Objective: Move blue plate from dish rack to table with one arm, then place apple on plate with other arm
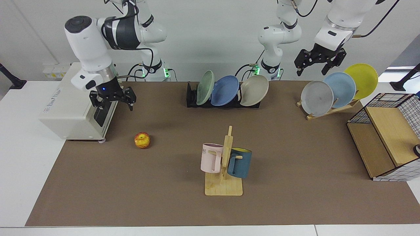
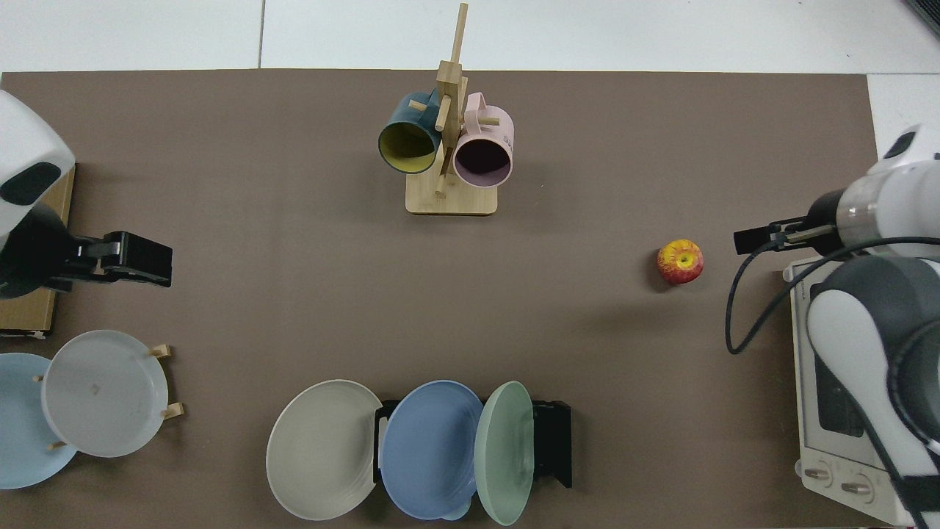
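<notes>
The blue plate [image 1: 224, 90] [image 2: 429, 448] stands on edge in the black dish rack [image 1: 191, 98] [image 2: 554, 441], between a green plate [image 1: 205, 87] and a beige plate [image 1: 254, 90]. On the brown mat of the table [image 1: 295, 157] lies the apple [image 1: 142, 140] [image 2: 680, 261]. My right gripper [image 1: 113, 100] hangs open and empty at the toaster oven's front corner, behind the apple and above it. Far from the dish rack, my left gripper [image 1: 318, 64] [image 2: 139, 258] waits open and empty above the wooden plate rack.
A white toaster oven [image 1: 70, 108] sits by the right arm. A wooden mug stand [image 1: 224, 164] with two mugs is in front of the dish rack. A wooden rack [image 1: 331, 109] holds grey, pale blue and yellow plates. A wire-and-wood shelf [image 1: 384, 137] stands beside it.
</notes>
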Available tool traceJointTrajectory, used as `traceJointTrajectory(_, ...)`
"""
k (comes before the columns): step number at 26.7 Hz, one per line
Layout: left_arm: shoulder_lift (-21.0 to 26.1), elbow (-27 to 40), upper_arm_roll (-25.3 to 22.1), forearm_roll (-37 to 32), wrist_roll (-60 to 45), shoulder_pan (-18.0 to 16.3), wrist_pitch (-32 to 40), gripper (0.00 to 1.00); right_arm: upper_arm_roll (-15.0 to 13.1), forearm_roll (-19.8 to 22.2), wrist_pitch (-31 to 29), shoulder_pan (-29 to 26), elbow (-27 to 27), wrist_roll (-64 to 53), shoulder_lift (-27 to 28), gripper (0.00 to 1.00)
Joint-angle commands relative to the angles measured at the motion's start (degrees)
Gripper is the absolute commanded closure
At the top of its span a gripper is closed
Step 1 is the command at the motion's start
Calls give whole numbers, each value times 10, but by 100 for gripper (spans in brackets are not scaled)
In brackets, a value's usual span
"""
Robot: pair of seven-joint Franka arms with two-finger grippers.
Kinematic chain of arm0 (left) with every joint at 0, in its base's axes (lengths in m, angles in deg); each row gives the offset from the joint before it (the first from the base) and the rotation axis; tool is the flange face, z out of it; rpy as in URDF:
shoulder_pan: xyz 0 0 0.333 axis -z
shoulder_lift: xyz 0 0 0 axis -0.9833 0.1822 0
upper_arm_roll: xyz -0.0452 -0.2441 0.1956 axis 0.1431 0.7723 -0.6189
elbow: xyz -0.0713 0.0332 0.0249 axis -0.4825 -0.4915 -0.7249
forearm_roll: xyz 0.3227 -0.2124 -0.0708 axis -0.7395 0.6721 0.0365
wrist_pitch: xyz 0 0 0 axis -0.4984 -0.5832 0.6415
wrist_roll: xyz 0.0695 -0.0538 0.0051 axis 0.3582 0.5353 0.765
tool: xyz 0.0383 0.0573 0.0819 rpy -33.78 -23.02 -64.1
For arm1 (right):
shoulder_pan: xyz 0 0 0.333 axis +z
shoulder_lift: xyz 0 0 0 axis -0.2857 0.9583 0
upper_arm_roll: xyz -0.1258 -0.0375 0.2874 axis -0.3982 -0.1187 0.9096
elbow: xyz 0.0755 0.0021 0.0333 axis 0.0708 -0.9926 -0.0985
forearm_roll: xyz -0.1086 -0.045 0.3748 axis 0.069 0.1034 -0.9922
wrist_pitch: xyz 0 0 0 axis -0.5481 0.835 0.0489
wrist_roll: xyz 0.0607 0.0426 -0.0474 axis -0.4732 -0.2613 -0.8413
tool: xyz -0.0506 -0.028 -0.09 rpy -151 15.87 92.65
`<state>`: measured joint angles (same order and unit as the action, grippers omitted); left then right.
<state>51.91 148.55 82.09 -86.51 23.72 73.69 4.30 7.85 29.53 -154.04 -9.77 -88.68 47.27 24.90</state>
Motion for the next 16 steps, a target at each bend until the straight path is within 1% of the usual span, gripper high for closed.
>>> traceJointTrajectory(1,-18,19,2,2,3,1,5,0,1,-19,-55,9,-2,6,64,0)
traceJointTrajectory(5,-43,58,7,3,9,5,-5,0,1,-47,-105,17,-19,5,94,0)
traceJointTrajectory(8,-72,105,11,10,9,7,-33,0,0,-48,-137,19,-39,4,103,0)
traceJointTrajectory(11,-110,163,14,18,9,23,-77,0,1,-48,-153,19,-57,5,105,0)
traceJointTrajectory(14,-149,229,14,32,9,41,-107,0,1,-48,-161,27,-62,8,118,0)
traceJointTrajectory(16,-161,256,14,38,14,60,-115,0,0,-48,-163,33,-68,9,126,0)
